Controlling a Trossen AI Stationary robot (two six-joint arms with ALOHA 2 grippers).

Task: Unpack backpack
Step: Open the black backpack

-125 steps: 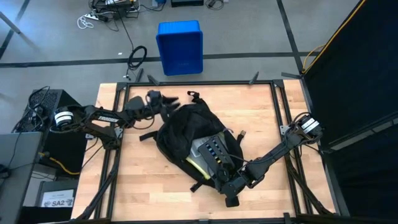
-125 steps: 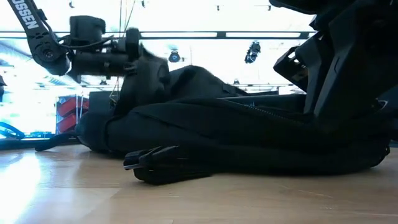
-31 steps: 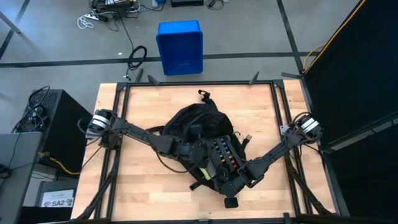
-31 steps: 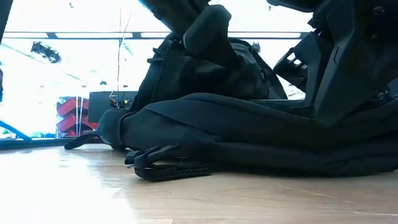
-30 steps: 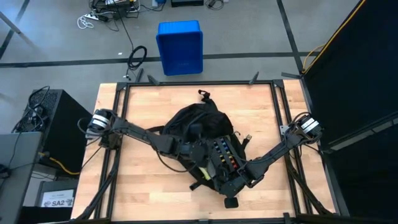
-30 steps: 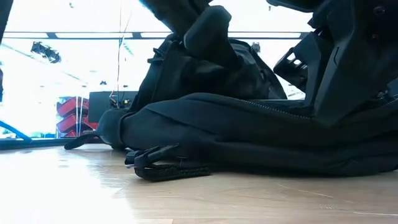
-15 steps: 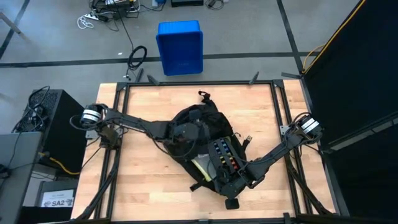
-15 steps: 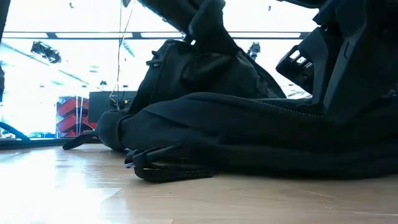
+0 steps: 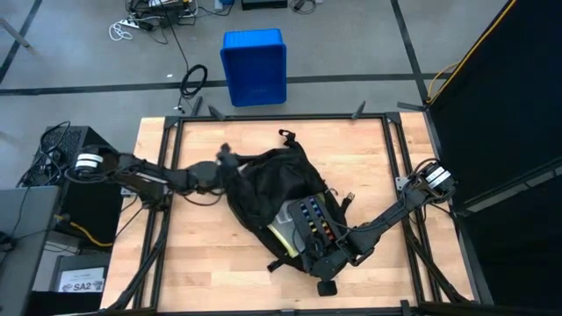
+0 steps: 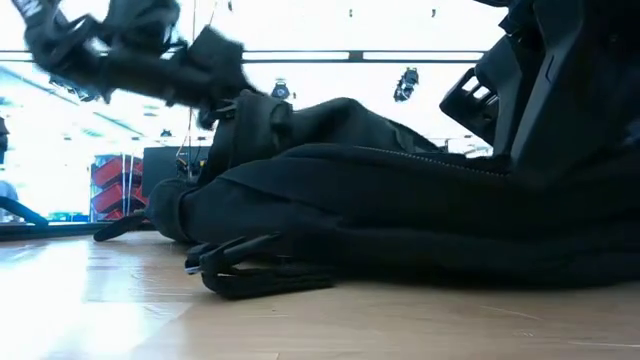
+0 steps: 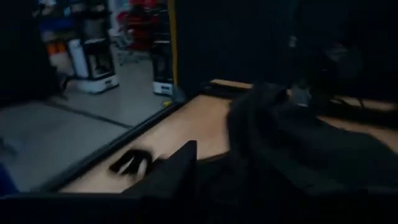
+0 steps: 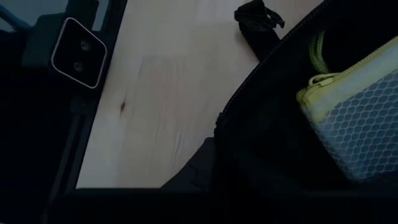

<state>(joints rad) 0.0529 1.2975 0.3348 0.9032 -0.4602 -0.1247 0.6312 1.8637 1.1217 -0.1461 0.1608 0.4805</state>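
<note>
The black backpack (image 9: 263,180) lies flat on the wooden table, its main opening gaping toward the near right. A grey pouch (image 9: 285,215), a dark case with coloured dots (image 9: 314,219) and a yellow-green mesh pouch (image 12: 354,118) show inside. My left gripper (image 9: 224,161) is at the backpack's far-left edge, level above the table; it is blurred in the low view (image 10: 205,65). My right gripper (image 9: 336,254) is shut at the opening's near-right rim. My right gripper holds the backpack by the rim of its opening (image 12: 214,143), at the near-right side. It comes slanting down from the table's right. The fingers are lost in the dark at the wrist picture's bottom, so the kind of hold does not show. The backpack's body rests on the table.
A blue plastic bin (image 9: 254,66) stands on the floor beyond the table's far edge. A loose black strap with a buckle (image 10: 250,270) trails from the backpack toward the near edge. Bare wood lies to the backpack's left and far right.
My left gripper has drawn back out of the backpack's opening toward the table's far left, rolling as it went, and is now at the backpack's left edge. The backpack's raised upper part has sunk and spread leftward, baring more of the grey pouch.
</note>
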